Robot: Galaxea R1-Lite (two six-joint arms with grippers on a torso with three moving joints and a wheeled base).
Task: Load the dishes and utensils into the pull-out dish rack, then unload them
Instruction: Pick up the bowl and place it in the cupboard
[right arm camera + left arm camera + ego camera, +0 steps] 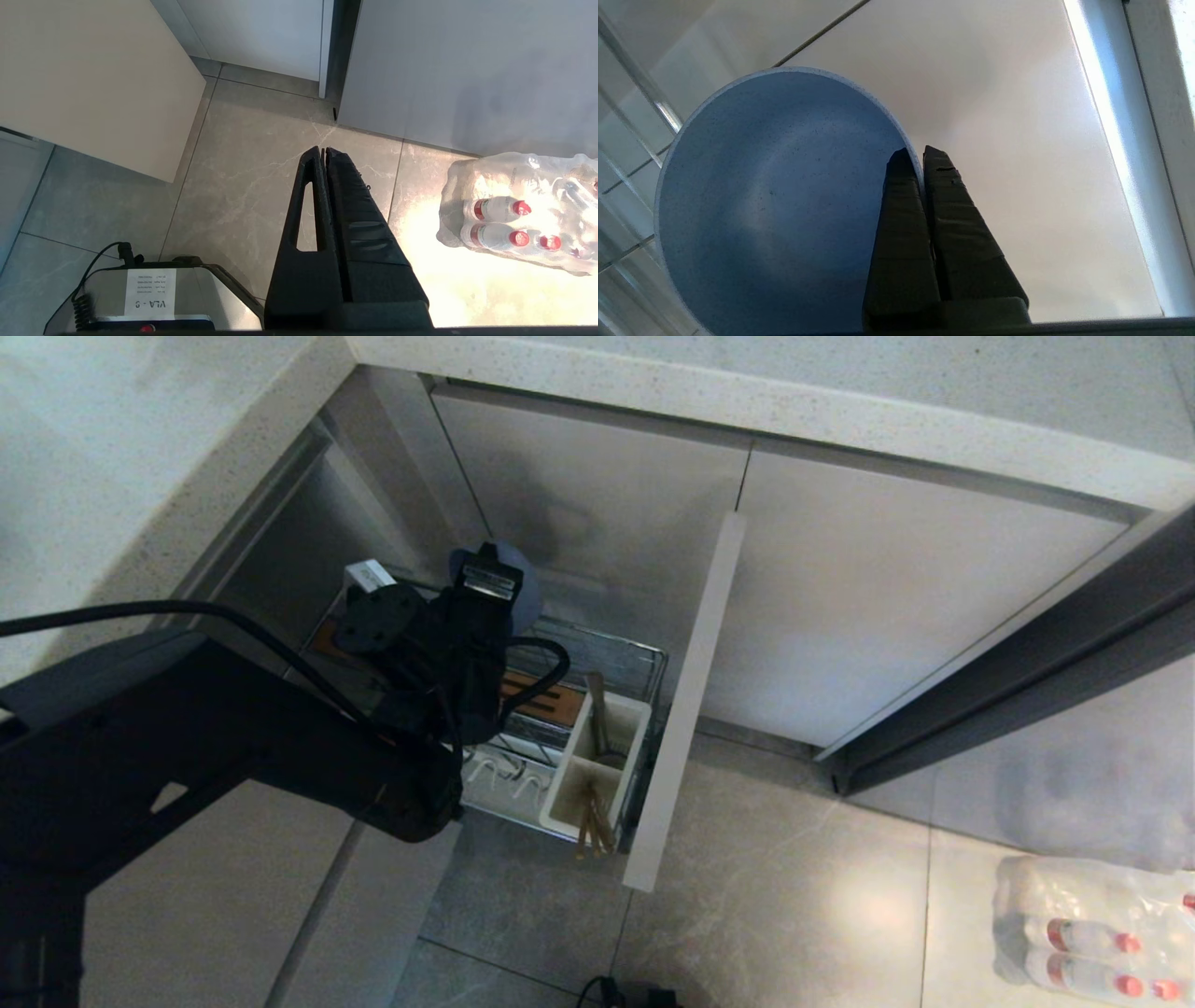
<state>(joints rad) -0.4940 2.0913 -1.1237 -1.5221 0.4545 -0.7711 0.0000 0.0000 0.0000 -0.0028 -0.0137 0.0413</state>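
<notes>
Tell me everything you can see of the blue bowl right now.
The bowl is round, matte blue-grey with fine dark speckles and a paler thin rim, smooth and empty inside. The left gripper is shut on its rim, one finger inside the wall and one outside. It is held tilted, its inside towards the wrist camera. In the head view it shows above the pull-out dish rack, mostly hidden behind the arm.

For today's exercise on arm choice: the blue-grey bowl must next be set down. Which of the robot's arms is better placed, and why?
Left. The left gripper is shut on the bowl rim, above the pull-out dish rack. The right gripper is shut, empty, over the floor beside bottled water.
</notes>
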